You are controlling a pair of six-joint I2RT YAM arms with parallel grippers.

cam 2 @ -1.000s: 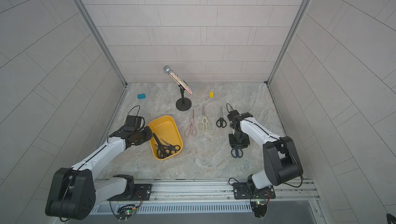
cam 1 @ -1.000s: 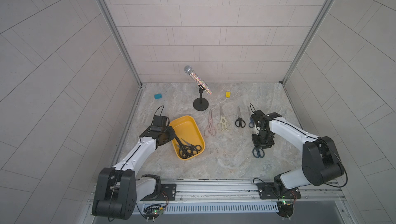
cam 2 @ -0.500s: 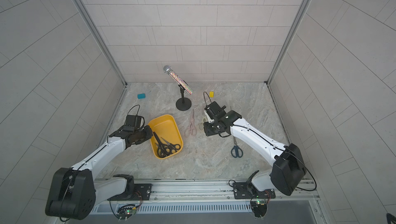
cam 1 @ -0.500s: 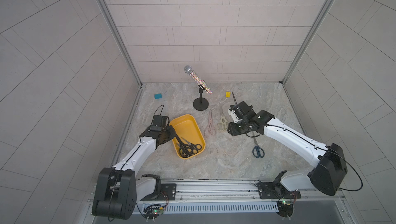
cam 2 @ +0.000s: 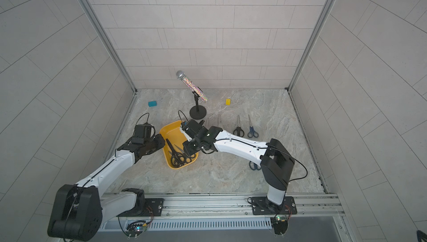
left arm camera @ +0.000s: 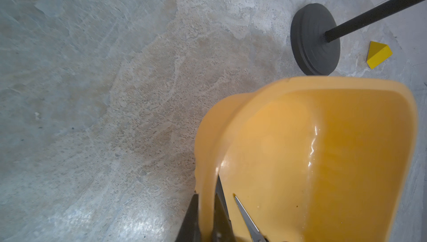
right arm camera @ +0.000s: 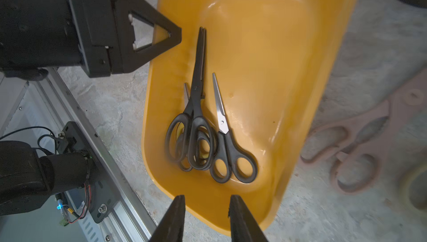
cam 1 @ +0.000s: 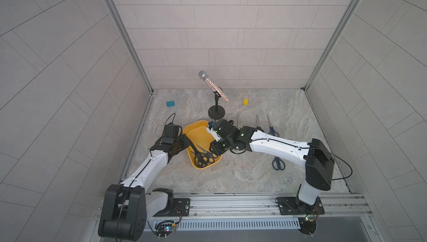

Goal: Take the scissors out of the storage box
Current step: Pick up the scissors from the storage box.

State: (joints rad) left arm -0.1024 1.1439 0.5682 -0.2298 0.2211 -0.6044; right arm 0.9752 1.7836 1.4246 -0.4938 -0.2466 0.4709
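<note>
Right arm has swung across from the far right side of the table (cam 1: 242,178) and is now hanging over the storage box (cam 1: 197,134). Left arm is not shifting, same clamp as before.

The right gripper (right arm camera: 206,198) is pointing down over the end of the box where the scissor handles are lying. Its jaws are standing partly apart and gripping nothing, tips clear of the scissors. The left gripper (cam 1: 184,140) is pinching the box's side wall, one finger inside, one outside, closed tight on the rim; the left wrist view is showing the same.

Black-handled scissors (right arm camera: 198,125) are sitting inside the box, at least three pairs. A long pair is lying on top of another and a shorter pair (right arm camera: 227,136) is just beside them, blades all pointing toward the far end.

The other scissors are lying out on the table:
- A black pair (cam 2: 238,129) and a blue pair (cam 2: 252,132) are side by side beyond the right arm.
- Another blue pair (cam 1: 278,163) is close under that arm.
- A pink pair (right arm camera: 360,141) is showing blurred just beside the box.

A microphone on a stand (cam 1: 213,87) is standing behind the box. A small yellow block (cam 1: 245,101) and a teal block (cam 1: 170,103) are sitting near the back wall.
</note>
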